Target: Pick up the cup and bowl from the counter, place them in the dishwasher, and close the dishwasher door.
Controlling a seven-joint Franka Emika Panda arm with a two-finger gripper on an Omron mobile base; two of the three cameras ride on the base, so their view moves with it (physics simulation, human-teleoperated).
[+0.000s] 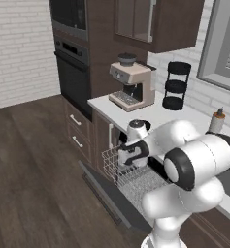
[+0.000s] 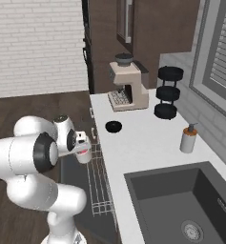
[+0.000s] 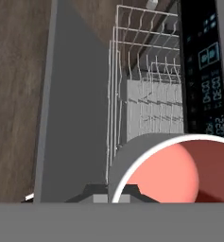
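Closest to us, the cup (image 3: 172,172) is pinched in our gripper (image 2: 84,151), held above the dishwasher's wire rack (image 3: 146,101), which looks empty. If we let go while it is tilted, it may roll off onto the open dishwasher door (image 3: 73,108). The bowl (image 2: 113,126) waits on the counter (image 2: 143,143).

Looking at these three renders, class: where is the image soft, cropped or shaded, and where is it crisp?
Left base view: the near white arm looks soft and hides much of the silver-white wire rack. Right base view: crisp; the small black bowl casts only a faint shadow on the pale counter. Hand view: the red-topped white-grey cup looms large, cropped at the edge, its inside partly shaded.
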